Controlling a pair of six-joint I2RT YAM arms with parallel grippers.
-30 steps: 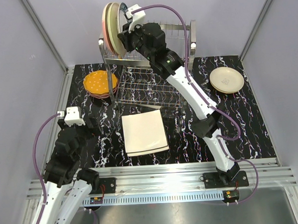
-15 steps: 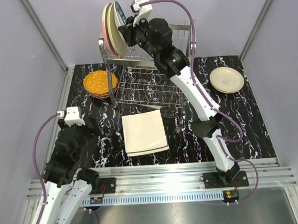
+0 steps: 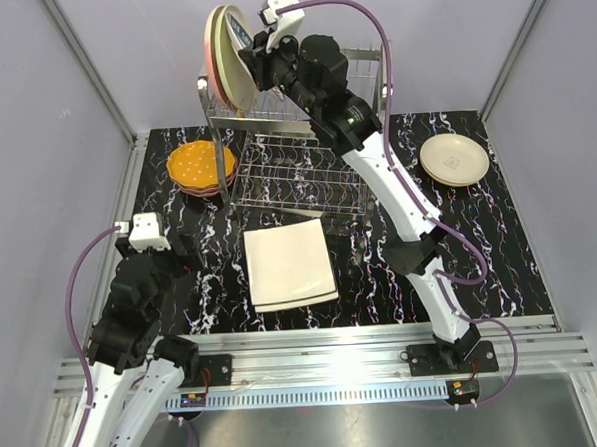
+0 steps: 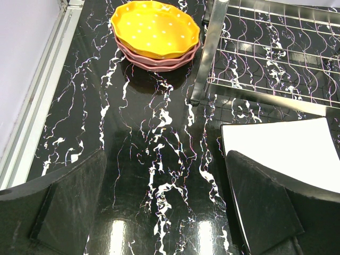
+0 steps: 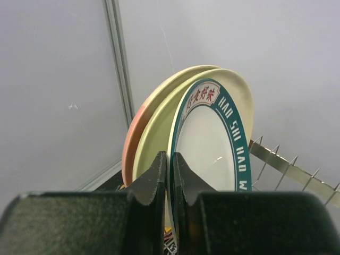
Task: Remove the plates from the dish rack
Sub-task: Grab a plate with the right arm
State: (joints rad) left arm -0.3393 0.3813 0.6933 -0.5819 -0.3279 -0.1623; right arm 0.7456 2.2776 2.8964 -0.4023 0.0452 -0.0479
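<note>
Three plates stand upright at the left end of the dish rack's (image 3: pixel 306 173) top tier: a pink-and-cream one (image 5: pixel 129 146), a cream one (image 5: pixel 154 133), and a white one with a dark teal lettered rim (image 5: pixel 207 143). My right gripper (image 5: pixel 170 156) is shut on the rim of the white patterned plate (image 3: pixel 236 31), high over the rack. My left gripper (image 4: pixel 166 159) hangs open over bare table, holding nothing. An orange plate (image 4: pixel 155 29) lies on a maroon-pink plate (image 4: pixel 159 61) left of the rack.
Cream square plates (image 3: pixel 289 264) lie stacked in front of the rack, and their corner (image 4: pixel 287 146) sits just beside my left gripper's right finger. A round cream plate (image 3: pixel 454 159) rests at the back right. The rack's steel post (image 4: pixel 210 48) stands ahead of the left gripper.
My right wrist has tipped upward at the rack's top tier and its jaws have narrowed onto the patterned plate's rim. The left arm has not moved.
</note>
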